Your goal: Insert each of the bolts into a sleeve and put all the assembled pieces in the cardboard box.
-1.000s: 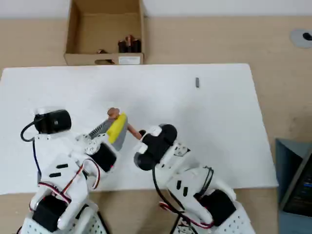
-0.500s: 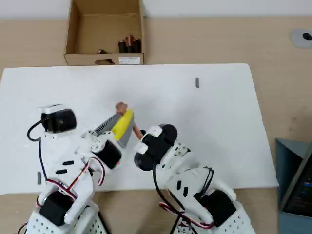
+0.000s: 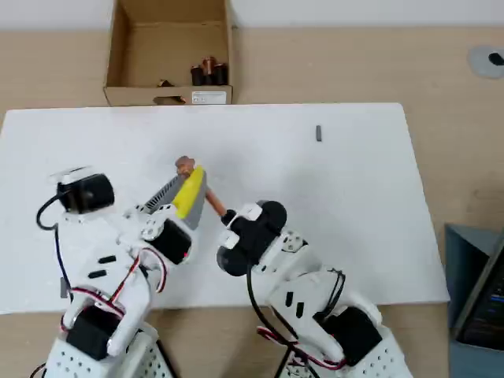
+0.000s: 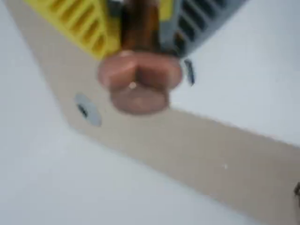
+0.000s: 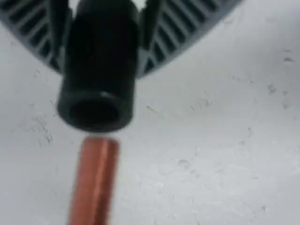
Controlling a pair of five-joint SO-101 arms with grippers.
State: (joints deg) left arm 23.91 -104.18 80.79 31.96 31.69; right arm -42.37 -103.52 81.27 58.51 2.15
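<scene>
Over the near half of the mat (image 3: pixel 354 236), left of its middle, the two arms meet nose to nose. The left jaws are clenched on the bolt (image 3: pixel 186 166), gripping the shank below the head, so the copper rod slants out toward the right arm (image 3: pixel 252 236). The right jaws are clamped around the sleeve (image 5: pixel 98 70), whose open mouth faces the bolt's tip. In the right wrist view the tip sits just short of the bore, close but apart, and the shank looks slightly angled to it.

We judge the step in hand to be the insertion. To do it well, we would square the shank with the bore's axis before pushing. Then we would feed slowly and straight, with both grips firm so that neither part twists. If the tip catches the rim, we would back off and re-aim rather than force it.

Farther out, a small dark piece (image 3: pixel 318 133) lies alone near the mat's far edge, right of its middle; we cannot tell whether it is a bolt or a sleeve. Beyond that edge, on the desk (image 3: pixel 457 118), the box (image 3: pixel 113 55) holds a few pieces (image 3: pixel 209 71) against its near wall, and we cannot make out how many. From above, the spot where tip meets bore shows just off the right arm's wrist, but we cannot check the alignment there. In the left wrist view the bolt's blurred head blocks its own shank.
</scene>
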